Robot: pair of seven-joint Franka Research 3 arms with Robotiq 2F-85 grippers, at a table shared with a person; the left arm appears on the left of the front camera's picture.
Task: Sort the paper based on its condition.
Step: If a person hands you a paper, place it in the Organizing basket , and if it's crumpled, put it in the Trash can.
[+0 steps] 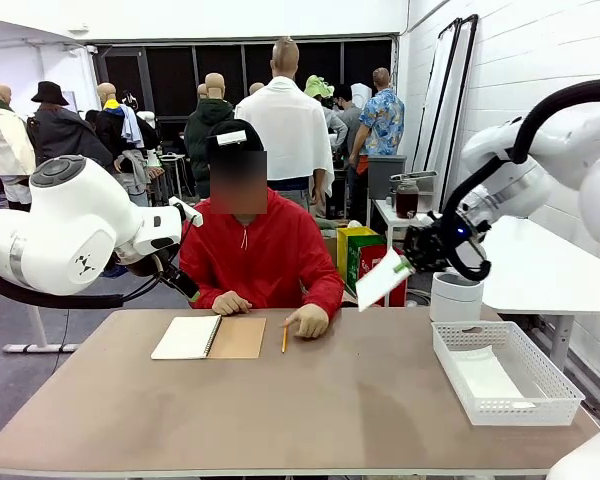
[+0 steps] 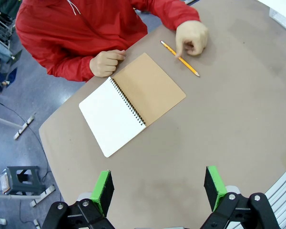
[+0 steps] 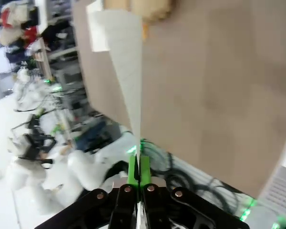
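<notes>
White paper [image 1: 382,279], brown-covered notebook [image 2: 132,101], yellow pencil [image 2: 180,58], red sleeve [image 1: 315,283], white mesh basket [image 1: 550,380].

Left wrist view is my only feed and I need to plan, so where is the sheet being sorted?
Observer: The right gripper has its jaws shut on the paper, held in the air above the table's right end.
Operator: Is there anywhere to drop it?
Observer: A white mesh basket sits on the table at the right, below and to the right of the held sheet.
Operator: Anything in it already?
Observer: One white sheet seems to lie flat on its floor.
</notes>
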